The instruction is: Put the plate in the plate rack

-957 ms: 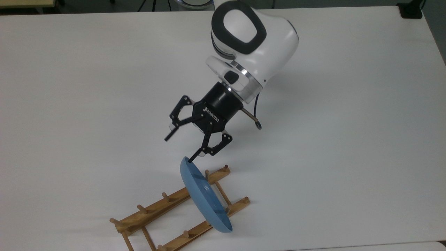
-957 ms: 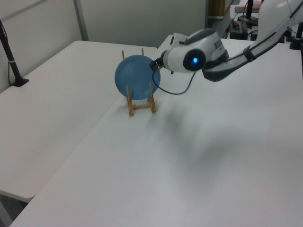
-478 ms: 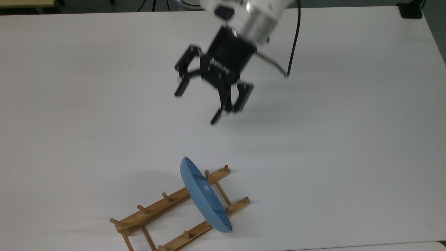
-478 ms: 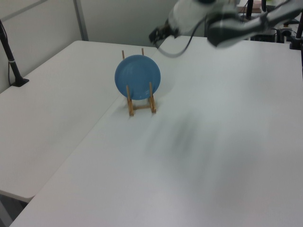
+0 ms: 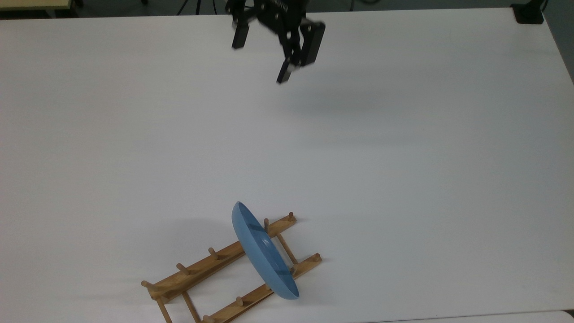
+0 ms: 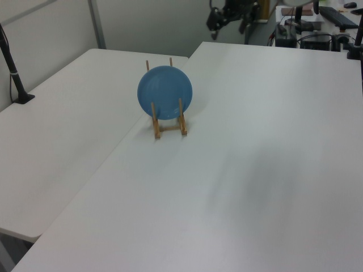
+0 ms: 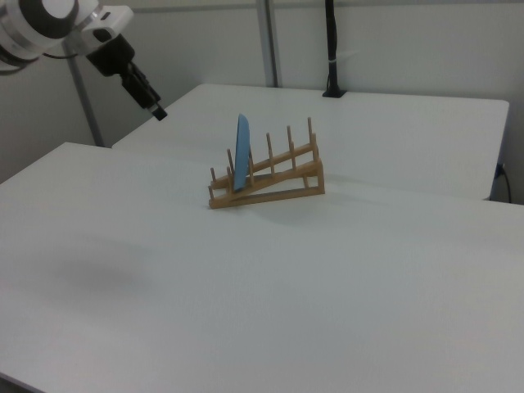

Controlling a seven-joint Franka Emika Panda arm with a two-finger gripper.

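Observation:
The light-blue plate (image 5: 264, 252) stands on edge in the wooden plate rack (image 5: 197, 269), held between pegs near the top view's right end of the rack. It stands nearly upright, leaning slightly. In the left view the plate (image 6: 165, 92) faces the camera, with the rack (image 6: 170, 129) under it. The right view has the plate (image 7: 241, 153) edge-on in the rack (image 7: 282, 173). My gripper (image 5: 261, 60) hangs open and empty, high over the white table (image 5: 403, 179), far from the plate. It is also visible as the gripper (image 6: 228, 18) and the gripper (image 7: 154, 106).
The rack sits close to the table edge at the top view's bottom. A black clamp (image 5: 529, 13) sits at the table's far right corner. A black post (image 6: 14, 73) stands on the neighbouring table, and a seam runs between the two tables beside the rack.
My open gripper has pulled away from the plate's rim and risen toward the top view's top edge. The plate has stayed still in the rack.

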